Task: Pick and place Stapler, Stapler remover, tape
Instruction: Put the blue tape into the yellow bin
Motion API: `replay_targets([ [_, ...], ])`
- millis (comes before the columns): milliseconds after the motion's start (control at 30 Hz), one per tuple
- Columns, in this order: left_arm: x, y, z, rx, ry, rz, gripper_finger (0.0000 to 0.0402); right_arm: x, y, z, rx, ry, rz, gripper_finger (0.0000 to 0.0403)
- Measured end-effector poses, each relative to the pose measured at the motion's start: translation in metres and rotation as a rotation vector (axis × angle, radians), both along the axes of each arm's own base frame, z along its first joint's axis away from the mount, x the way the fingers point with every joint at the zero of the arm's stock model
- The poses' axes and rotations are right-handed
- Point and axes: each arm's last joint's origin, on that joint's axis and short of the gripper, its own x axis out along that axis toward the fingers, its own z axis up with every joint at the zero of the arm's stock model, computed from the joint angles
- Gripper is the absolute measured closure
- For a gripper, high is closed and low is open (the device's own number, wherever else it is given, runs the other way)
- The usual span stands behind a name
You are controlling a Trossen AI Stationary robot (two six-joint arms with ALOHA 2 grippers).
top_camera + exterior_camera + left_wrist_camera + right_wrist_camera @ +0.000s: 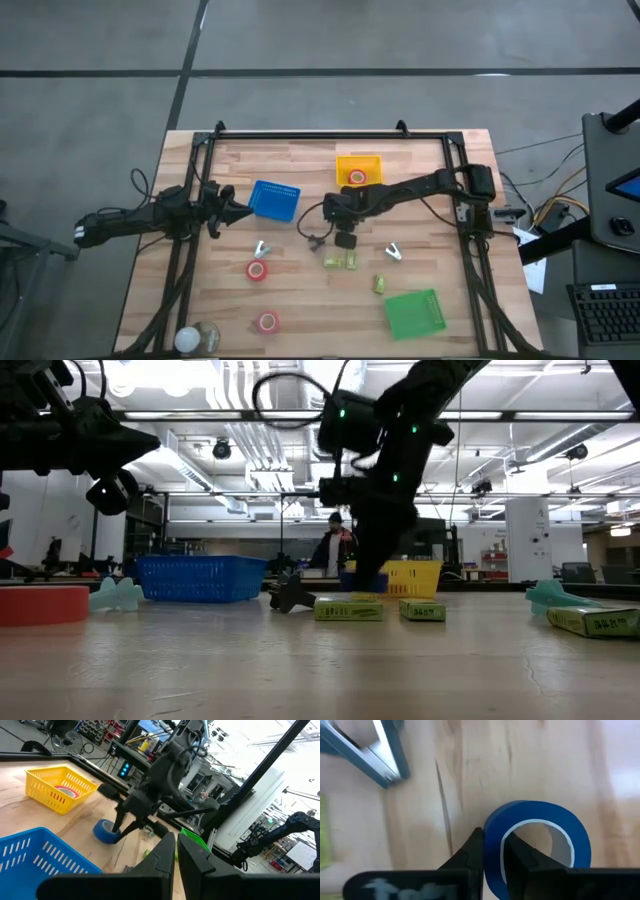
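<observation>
A blue tape roll (540,845) is held just above the wooden table near its middle, also seen in the left wrist view (105,831). My right gripper (345,238) reaches down over it and is shut on its wall. One red tape roll (358,177) lies in the yellow basket (358,160); two more (258,270) (267,321) lie on the table. Green staplers (340,262) (380,284) and pale staple removers (262,248) (393,252) lie on the wood. My left gripper (238,210) waits shut beside the blue basket (273,200). My right gripper has the blue tape's ring wall (492,840) pinched, one finger (470,855) outside the ring and the other (520,855) inside its pale core. The fingers come steeply from above, slanting from the table's right. The roll is held up, its lower face clear of the wood.
A green basket (415,313) stands near the front right. A small black object (315,240) lies just left of my right gripper. A pale round thing (195,338) sits at the front left corner. A black frame (330,135) runs round the table's edges.
</observation>
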Motion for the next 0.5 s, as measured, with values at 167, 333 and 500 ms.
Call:
replay_targets([
  [167, 0.000, 0.000, 0.000, 0.000, 0.000, 0.000, 0.0378, -0.005, 0.000, 0.016, 0.001, -0.032, -0.014, 0.0363],
  [333, 0.000, 0.000, 0.000, 0.000, 0.000, -0.001, 0.0378, -0.008, 0.002, 0.034, -0.001, -0.084, -0.012, 0.0364],
  [500, 0.000, 0.000, 0.000, 0.000, 0.000, 0.000, 0.0378, -0.014, 0.002, 0.049, -0.012, -0.114, -0.021, 0.0364],
])
